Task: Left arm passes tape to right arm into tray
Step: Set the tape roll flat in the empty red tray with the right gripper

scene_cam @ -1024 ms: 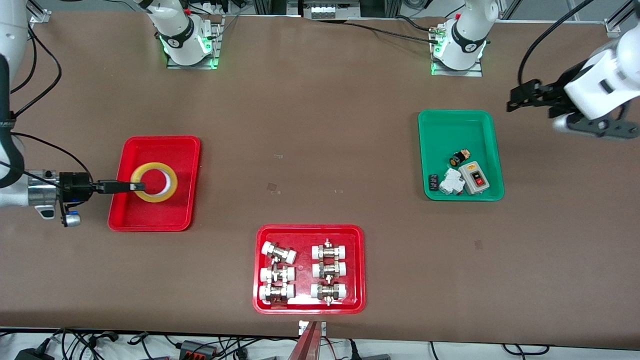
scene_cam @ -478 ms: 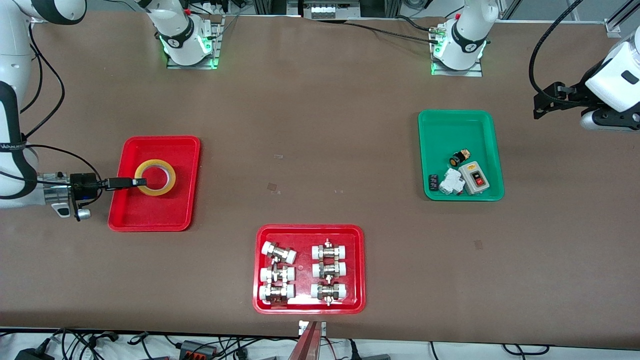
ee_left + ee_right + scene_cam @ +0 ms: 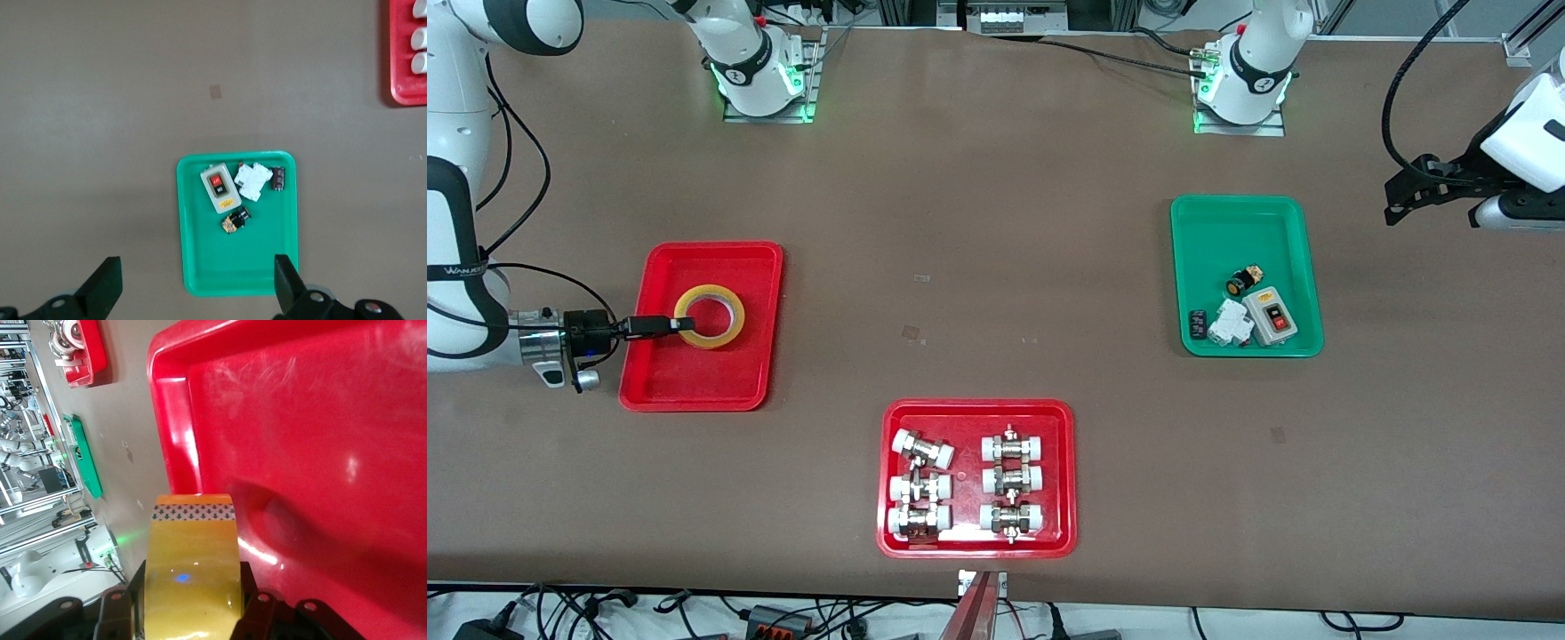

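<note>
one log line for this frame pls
phase: placing | right gripper: shut on translucent yellow tape roll, over plain red plastic tray | left gripper: open, empty, waiting above green tray

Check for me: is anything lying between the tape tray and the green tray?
No. In the front view, only bare table separates the tray holding the tape from the green tray.

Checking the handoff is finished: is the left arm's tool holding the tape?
No, the left tool stands open and bare above the green tray, while the right tool grips the tape over the red tray.
</note>
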Robot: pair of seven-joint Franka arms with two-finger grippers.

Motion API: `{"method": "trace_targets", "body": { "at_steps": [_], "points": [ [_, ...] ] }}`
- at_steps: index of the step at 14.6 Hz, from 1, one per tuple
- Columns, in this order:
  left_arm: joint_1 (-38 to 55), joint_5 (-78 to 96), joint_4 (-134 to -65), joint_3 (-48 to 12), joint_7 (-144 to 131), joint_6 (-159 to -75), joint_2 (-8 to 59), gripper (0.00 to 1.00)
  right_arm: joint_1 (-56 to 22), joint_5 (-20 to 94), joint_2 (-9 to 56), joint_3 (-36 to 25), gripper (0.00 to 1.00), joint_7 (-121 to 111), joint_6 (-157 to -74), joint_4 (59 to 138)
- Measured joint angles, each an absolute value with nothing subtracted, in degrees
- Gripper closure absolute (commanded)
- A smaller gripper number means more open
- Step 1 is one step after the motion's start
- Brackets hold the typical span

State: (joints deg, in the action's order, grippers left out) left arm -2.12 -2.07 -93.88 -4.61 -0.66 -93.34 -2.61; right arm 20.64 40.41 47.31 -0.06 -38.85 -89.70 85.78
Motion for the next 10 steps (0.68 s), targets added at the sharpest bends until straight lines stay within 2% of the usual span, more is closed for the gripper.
{"method": "trace_targets", "body": {
  "at_steps": [2,4,10],
  "points": [
    [-2.3,-2.1,-93.9,-4.8,-0.7,-93.9,-2.8,0.00,20.6,40.4,47.6,0.0,0.50,-39.2,-90.2,85.8],
    [-2.3,-2.1,-93.9,-4.9,-0.7,-94.3,-3.1,0.00,20.6,40.4,47.7,0.1,0.00,-39.2,-90.5,85.8],
    [-5.7,1.0,-93.5,-6.9,-1.0,-91.9,-4.2,0.00,20.6,39.6,47.7,0.5,0.00,-39.4,-90.7,85.8]
  ]
}}
